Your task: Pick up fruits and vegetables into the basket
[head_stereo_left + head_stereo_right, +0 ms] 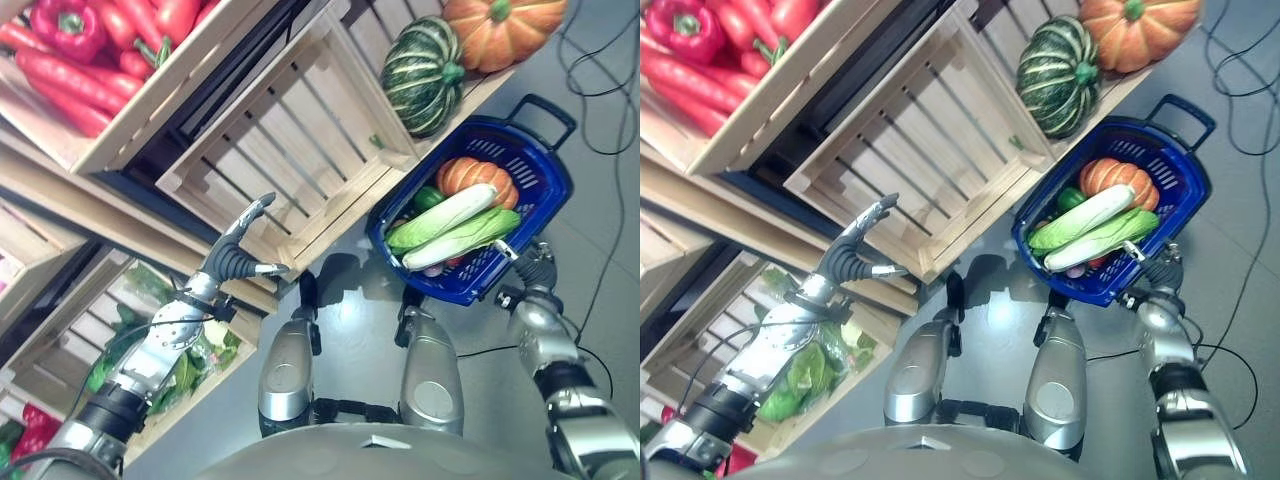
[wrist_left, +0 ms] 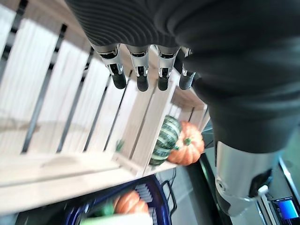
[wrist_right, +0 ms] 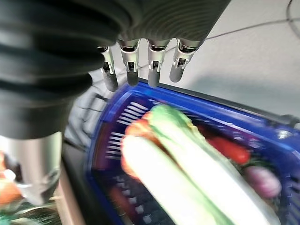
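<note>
Left robot hand [image 1: 238, 255]: fingers straight, empty, in front of an empty crate [image 1: 290, 150].
Right robot hand [image 1: 533, 272]: at the basket [image 1: 545, 180] rim; grip unclear.
Basket: holds a pumpkin [image 1: 478, 177] and two cabbages [image 1: 455, 225].
Next: probably reach the left robot hand past the crate to the squash [image 1: 422, 75]; grasp wide.
Hidden: produce beneath the cabbages.

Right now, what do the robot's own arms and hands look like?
Both arms are silver-grey metal with black bands at the joints. The left hand has silver fingers with dark tips and a dark ribbed cover over its back and wrist. The right hand looks the same build; its wrist view shows a row of silver, dark-tipped fingers under the ribbed cover.
</note>
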Available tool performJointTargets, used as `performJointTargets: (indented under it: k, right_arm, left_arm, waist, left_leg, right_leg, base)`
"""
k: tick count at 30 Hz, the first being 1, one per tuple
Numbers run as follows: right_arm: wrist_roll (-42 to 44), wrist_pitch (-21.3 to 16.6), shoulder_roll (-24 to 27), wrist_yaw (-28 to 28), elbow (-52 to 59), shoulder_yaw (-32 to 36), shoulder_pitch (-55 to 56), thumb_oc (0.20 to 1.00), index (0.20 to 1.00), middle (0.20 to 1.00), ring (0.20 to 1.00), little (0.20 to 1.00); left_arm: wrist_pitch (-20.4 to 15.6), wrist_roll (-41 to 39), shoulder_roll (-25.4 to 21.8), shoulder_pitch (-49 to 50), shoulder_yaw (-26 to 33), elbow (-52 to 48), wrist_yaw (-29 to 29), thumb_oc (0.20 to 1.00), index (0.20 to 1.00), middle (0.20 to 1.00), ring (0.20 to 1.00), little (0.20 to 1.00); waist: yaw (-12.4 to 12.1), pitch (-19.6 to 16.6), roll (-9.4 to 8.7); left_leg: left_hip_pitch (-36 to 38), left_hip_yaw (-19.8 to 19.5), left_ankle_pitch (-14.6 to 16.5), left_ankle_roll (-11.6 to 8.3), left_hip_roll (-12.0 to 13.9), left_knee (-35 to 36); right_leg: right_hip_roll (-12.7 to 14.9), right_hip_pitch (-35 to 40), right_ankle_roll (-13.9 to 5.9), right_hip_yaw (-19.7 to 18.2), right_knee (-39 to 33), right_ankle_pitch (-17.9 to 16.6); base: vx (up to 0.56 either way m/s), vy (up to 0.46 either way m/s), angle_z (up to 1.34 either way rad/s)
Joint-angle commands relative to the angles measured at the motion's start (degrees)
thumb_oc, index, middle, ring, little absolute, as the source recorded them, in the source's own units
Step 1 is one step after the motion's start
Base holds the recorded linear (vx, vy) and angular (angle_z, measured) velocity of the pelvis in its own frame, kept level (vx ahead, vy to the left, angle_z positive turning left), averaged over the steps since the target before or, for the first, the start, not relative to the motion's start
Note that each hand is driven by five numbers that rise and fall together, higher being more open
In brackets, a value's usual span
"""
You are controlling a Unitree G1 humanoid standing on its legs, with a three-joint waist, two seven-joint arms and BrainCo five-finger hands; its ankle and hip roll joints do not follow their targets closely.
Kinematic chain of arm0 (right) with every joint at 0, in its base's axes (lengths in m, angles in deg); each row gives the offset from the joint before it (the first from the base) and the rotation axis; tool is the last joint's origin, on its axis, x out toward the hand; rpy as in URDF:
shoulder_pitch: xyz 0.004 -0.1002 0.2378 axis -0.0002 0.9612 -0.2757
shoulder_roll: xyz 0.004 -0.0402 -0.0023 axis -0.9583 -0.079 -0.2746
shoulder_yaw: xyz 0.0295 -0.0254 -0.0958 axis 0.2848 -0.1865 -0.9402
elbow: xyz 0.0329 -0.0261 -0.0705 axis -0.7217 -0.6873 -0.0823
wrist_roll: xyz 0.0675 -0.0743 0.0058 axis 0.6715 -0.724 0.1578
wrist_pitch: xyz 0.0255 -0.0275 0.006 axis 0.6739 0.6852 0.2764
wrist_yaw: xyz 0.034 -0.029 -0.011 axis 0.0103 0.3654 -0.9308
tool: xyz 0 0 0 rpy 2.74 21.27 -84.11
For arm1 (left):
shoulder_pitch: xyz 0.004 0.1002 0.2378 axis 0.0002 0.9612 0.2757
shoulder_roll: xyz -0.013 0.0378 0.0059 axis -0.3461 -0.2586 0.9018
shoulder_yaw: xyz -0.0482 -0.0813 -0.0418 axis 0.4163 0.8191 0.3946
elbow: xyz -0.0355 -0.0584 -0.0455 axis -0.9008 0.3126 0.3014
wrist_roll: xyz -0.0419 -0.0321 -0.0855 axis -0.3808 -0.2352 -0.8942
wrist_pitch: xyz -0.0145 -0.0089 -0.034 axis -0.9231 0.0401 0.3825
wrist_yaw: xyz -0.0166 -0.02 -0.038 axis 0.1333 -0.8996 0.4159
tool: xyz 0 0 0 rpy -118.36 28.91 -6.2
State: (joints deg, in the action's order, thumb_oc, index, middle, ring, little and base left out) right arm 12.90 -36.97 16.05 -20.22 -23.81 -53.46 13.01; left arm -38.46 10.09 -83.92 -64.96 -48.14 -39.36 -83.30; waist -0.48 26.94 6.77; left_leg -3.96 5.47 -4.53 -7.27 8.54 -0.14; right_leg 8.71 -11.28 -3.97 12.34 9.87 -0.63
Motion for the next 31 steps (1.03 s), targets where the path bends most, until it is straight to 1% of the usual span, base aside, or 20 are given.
performJointTargets:
  k: [1, 3, 5, 6, 8, 9, 10, 12, 14, 15, 16, 17, 19, 20, 22, 24, 25, 26, 28, 31]
  right_arm:
    - [-4.5, -6.38, -0.71, -2.87, 5.93, -0.24, 5.96, 1.0, 1.0, 1.0, 1.0, 1.0]
    - [-6.98, -7.46, -1.57, -5.16, 8.03, -0.72, 8.65, 1.0, 1.0, 1.0, 1.0, 1.0]
    - [-7.38, -6.93, -2.25, -7.36, 10.51, -1.58, 11.28, 1.0, 1.0, 1.0, 1.0, 1.0]
    - [-8.61, -6.98, -2.68, -9.96, 11.17, -2.13, 12.66, 1.0, 1.0, 1.0, 1.0, 1.0]
    - [-11.73, -6.78, -2.46, -11.06, 11.1, -3.5, 13.11, 1.0, 1.0, 1.0, 1.0, 1.0]
    - [-11.18, -5.85, -2.05, -12.26, 10.87, -4.72, 13.08, 1.0, 1.0, 1.0, 1.0, 1.0]
    - [-10.08, -3.34, -2.23, -15.43, 10.4, -6.62, 13.3, 1.0, 1.0, 1.0, 1.0, 1.0]
    - [-11.17, -0.23, -2.59, -18.42, 8.38, -8.95, 13.2, 1.0, 1.0, 1.0, 1.0, 1.0]
    - [-11.61, 1.54, -3.05, -20.13, 6.82, -10.47, 12.87, 1.0, 1.0, 1.0, 1.0, 1.0]
    - [-13.06, 4.1, -4.21, -20.94, 3.38, -12.31, 12.09, 1.0, 1.0, 1.0, 1.0, 1.0]
    - [-13.02, 4.8, -4.4, -21.25, 2.82, -12.58, 11.85, 1.0, 1.0, 1.0, 1.0, 1.0]
    - [-12.45, 6.07, -5.73, -23.1, -1.38, -14.17, 10.88, 1.0, 1.0, 1.0, 1.0, 1.0]
    - [-11.05, 9.43, -7.86, -24.83, -6.8, -15.44, 9.26, 1.0, 1.0, 1.0, 1.0, 1.0]
    - [-10.64, 10.26, -8.15, -25.33, -7.45, -15.56, 8.97, 1.0, 1.0, 1.0, 1.0, 1.0]
    - [-9.09, 12.97, -10.58, -27.25, -14.68, -16.24, 7.01, 1.0, 1.0, 1.0, 1.0, 1.0]
    - [-8.33, 15.03, -11.62, -30.05, -18.14, -16.38, 6.07, 1.0, 1.0, 1.0, 1.0, 1.0]
    - [-5.66, 16.98, -12.64, -34.44, -21.98, -16.28, 5.38, 1.0, 1.0, 1.0, 1.0, 1.0]
    - [-4.63, 19.28, -13.37, -38.28, -24.39, -15.99, 5.01, 1.0, 1.0, 1.0, 1.0, 1.0]
    - [-5.06, 19.15, -14.01, -41.05, -28.25, -15.43, 4.19, 1.0, 1.0, 1.0, 1.0, 1.0]
    - [-6.74, 18.39, -13.58, -42.66, -30.95, -15.53, 3.04, 1.0, 1.0, 1.0, 1.0, 1.0]
  left_arm:
    - [-1.06, -4.6, 0.3, 6.03, 2.62, 1.5, 6.17, 1.0, 1.0, 1.0, 1.0, 1.0]
    - [0.37, -6.45, 1.71, 7.57, 2.96, 4.09, 9.94, 1.0, 1.0, 1.0, 1.0, 1.0]
    - [1.43, -7.77, 3.14, 8.85, 3.17, 6.63, 12.31, 1.0, 1.0, 1.0, 1.0, 1.0]
    - [2.37, -7.76, 4.2, 9.38, 3.19, 8.78, 13.97, 1.0, 1.0, 1.0, 1.0, 1.0]
    - [2.42, -7.16, 4.6, 9.2, 2.69, 10.7, 15.73, 1.0, 1.0, 1.0, 1.0, 1.0]
    - [2.33, -6.13, 4.77, 8.92, 2.03, 12.15, 16.18, 1.0, 1.0, 1.0, 1.0, 1.0]
    - [2.13, -5.08, 4.93, 8.35, 1.13, 14.5, 16.53, 1.0, 1.0, 1.0, 1.0, 1.0]
    - [3.13, -5.8, 5.62, 7.45, 0.39, 17.65, 17.71, 1.0, 1.0, 1.0, 1.0, 1.0]
    - [4.22, -6.98, 6.35, 6.68, 0.07, 20.04, 19.5, 1.0, 1.0, 1.0, 1.0, 1.0]
    - [5.3, -7.12, 7.95, 5.67, -0.41, 23.98, 21.51, 1.0, 1.0, 1.0, 1.0, 1.0]
    - [5.38, -6.9, 8.22, 5.42, -0.49, 24.61, 21.72, 1.0, 1.0, 1.0, 1.0, 1.0]
    - [5.44, -4.76, 9.56, 4.09, -1.32, 28.51, 21.77, 1.0, 1.0, 1.0, 1.0, 1.0]
    - [7.55, -3.19, 11.43, 2.23, -2.41, 33.68, 23.45, 1.0, 1.0, 1.0, 1.0, 1.0]
    - [7.68, -3.01, 11.8, 1.88, -2.54, 34.47, 23.68, 1.0, 1.0, 1.0, 1.0, 1.0]
    - [10.61, -2.46, 14.14, -0.39, -3.64, 40.27, 25.62, 1.0, 1.0, 1.0, 1.0, 1.0]
    - [11.95, -2.41, 15.39, -1.48, -3.97, 43.06, 27.32, 1.0, 1.0, 1.0, 1.0, 1.0]
    - [14.11, -2.23, 16.75, -2.3, -4.11, 45.68, 29.38, 1.0, 1.0, 1.0, 1.0, 1.0]
    - [15.07, -2.23, 17.66, -2.63, -4.11, 47.48, 31.18, 1.0, 1.0, 1.0, 1.0, 1.0]
    - [16.17, -2.25, 18.94, -3.35, -3.53, 49.72, 33.01, 1.0, 1.0, 1.0, 1.0, 1.0]
    - [14.47, -0.21, 19.3, -4.21, -3.99, 51.04, 33.61, 1.0, 1.0, 1.0, 1.0, 1.0]
  waist:
    - [0.67, -7.29, -4.53]
    - [1.06, -9.61, -5.13]
    - [1.29, -11.73, -5.64]
    - [1.39, -12.98, -5.98]
    - [1.41, -14.04, -6.22]
    - [1.46, -14.64, -6.38]
    - [1.62, -15.6, -6.65]
    - [1.59, -16.56, -6.82]
    - [1.56, -16.99, -6.9]
    - [1.34, -17.62, -7.06]
    - [1.32, -17.66, -7.08]
    - [1.2, -18.19, -7.08]
    - [1.06, -18.62, -7.09]
    - [1.07, -18.62, -7.07]
    - [1.02, -19.23, -6.94]
    - [1.05, -19.36, -6.84]
    - [0.95, -19.6, -6.68]
    - [0.83, -19.81, -6.56]
    - [0.59, -20.07, -6.37]
    - [0.4, -20.32, -6.36]
  left_leg:
    - [-0.9, -0.7, 3.1, 2.23, -0.53, -0.62]
    - [0.68, -0.06, 3.39, 2.21, -0.53, 0.14]
    - [2.3, 0.62, 3.67, 2.26, -0.46, 0.92]
    - [3.23, 1.0, 3.93, 2.26, -0.46, 1.35]
    - [4.12, 1.35, 4.1, 2.18, -0.44, 1.79]
    - [4.72, 1.61, 4.17, 2.16, -0.44, 2.04]
    - [5.61, 2.16, 4.4, 2.11, -0.46, 2.41]
    - [6.6, 2.62, 4.64, 2.09, -0.5, 2.86]
    - [7.16, 2.79, 4.69, 2.1, -0.63, 3.16]
    - [7.76, 3.04, 4.86, 2.11, -0.84, 3.28]
    - [7.86, 3.04, 4.9, 2.14, -0.9, 3.3]
    - [8.28, 3.28, 5.03, 2.26, -1.04, 3.35]
    - [8.82, 3.43, 5.09, 2.36, -1.25, 3.51]
    - [8.93, 3.45, 5.08, 2.39, -1.3, 3.58]
    - [9.65, 3.79, 5.15, 2.54, -1.53, 4.07]
    - [9.85, 3.9, 5.17, 2.57, -1.62, 4.14]
    - [10.1, 4.0, 5.22, 2.64, -1.65, 4.14]
    - [10.32, 4.04, 5.24, 2.69, -1.72, 4.18]
    - [10.69, 4.04, 5.4, 2.8, -1.81, 4.18]
    - [11.2, 4.19, 5.75, 2.88, -1.88, 4.04]
  right_leg:
    - [1.08, 5.47, -3.89, -1.0, -0.92, 4.06]
    - [1.19, 6.91, -4.38, -1.16, -2.12, 3.72]
    - [1.4, 8.38, -4.78, -1.12, -3.21, 3.43]
    - [1.59, 9.27, -5.05, -0.98, -3.86, 3.29]
    - [1.82, 10.13, -5.27, -0.76, -4.44, 3.16]
    - [1.98, 10.75, -5.45, -0.6, -4.94, 2.92]
    - [2.2, 11.59, -5.69, -0.48, -5.62, 2.7]
    - [2.59, 12.62, -5.89, 0.02, -6.47, 2.4]
    - [2.73, 13.26, -6.0, 0.29, -7.04, 2.14]
    - [2.99, 14.05, -6.18, 0.79, -7.78, 1.72]
    - [3.03, 14.2, -6.21, 0.85, -7.96, 1.62]
    - [3.15, 14.72, -6.23, 1.11, -8.47, 1.31]
    - [3.22, 15.34, -6.22, 1.66, -9.19, 0.85]
    - [3.21, 15.44, -6.22, 1.74, -9.31, 0.76]
    - [3.1, 16.21, -6.18, 2.3, -10.16, 0.43]
    - [3.1, 16.44, -6.15, 2.58, -10.46, 0.2]
    - [3.06, 16.78, -6.02, 2.82, -10.73, 0.14]
    - [3.02, 17.05, -5.91, 3.06, -10.95, 0.1]
    - [2.97, 17.52, -5.8, 3.33, -11.27, 0.05]
    - [2.79, 18.03, -5.63, 3.56, -11.47, 0.17]
  base:
    - [0.14, 0.111, -0.2]
    - [0.15, 0.12, -0.18]
    - [0.16, 0.124, -0.13]
    - [0.12, 0.099, -0.09]
    - [0.08, 0.083, -0.05]
    - [0.05, 0.118, -0.02]
    - [0.04, 0.132, -0.01]
    - [0.01, 0.112, -0.02]
    - [0.0, 0.065, -0.01]
    - [0.0, 0.045, 0.0]
    - [-0.01, 0.067, 0.0]
    - [-0.01, 0.05, 0.0]
    - [-0.01, 0.049, 0.01]
    - [-0.02, 0.045, -0.02]
    - [-0.02, 0.044, -0.03]
    - [-0.02, 0.037, -0.04]
    - [0.0, 0.043, -0.09]
    - [0.01, 0.046, -0.08]
    - [0.02, 0.034, 0.0]
    - [0.0, 0.0, 0.0]
